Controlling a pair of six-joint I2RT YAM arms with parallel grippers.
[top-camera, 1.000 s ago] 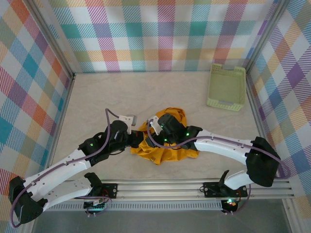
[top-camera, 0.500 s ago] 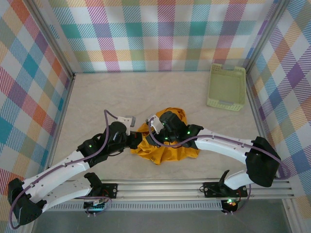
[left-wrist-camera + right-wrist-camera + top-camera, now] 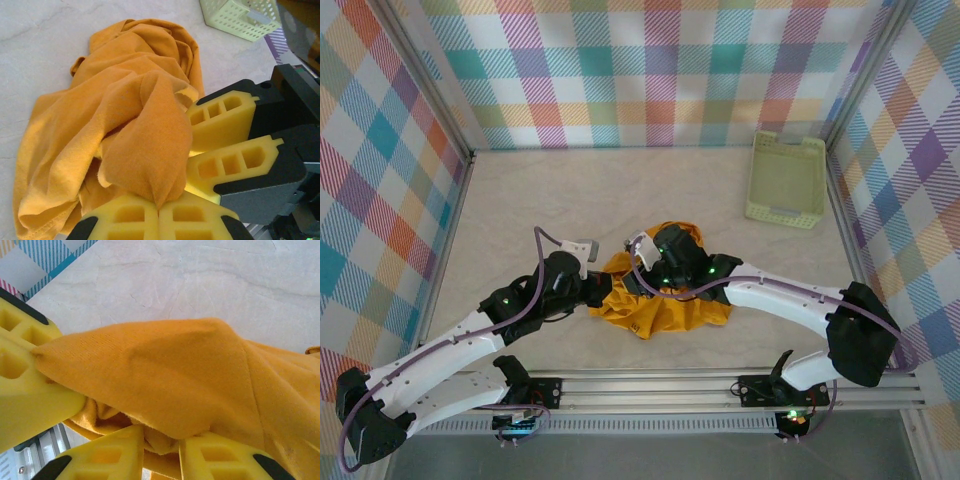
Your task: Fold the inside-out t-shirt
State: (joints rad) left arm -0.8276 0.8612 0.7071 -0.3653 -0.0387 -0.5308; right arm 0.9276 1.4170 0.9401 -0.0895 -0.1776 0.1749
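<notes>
Left wrist: we see left gripper pinching the t-shirt and right gripper closing on it, seemingly to spread it

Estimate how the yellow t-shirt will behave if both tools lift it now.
Probably floppy: the t-shirt lies crumpled in soft folds and drapes over the left tool. Likely light: thin fabric bunches in the right tool. It will likely sag between the pinches, not hold shape.
</notes>
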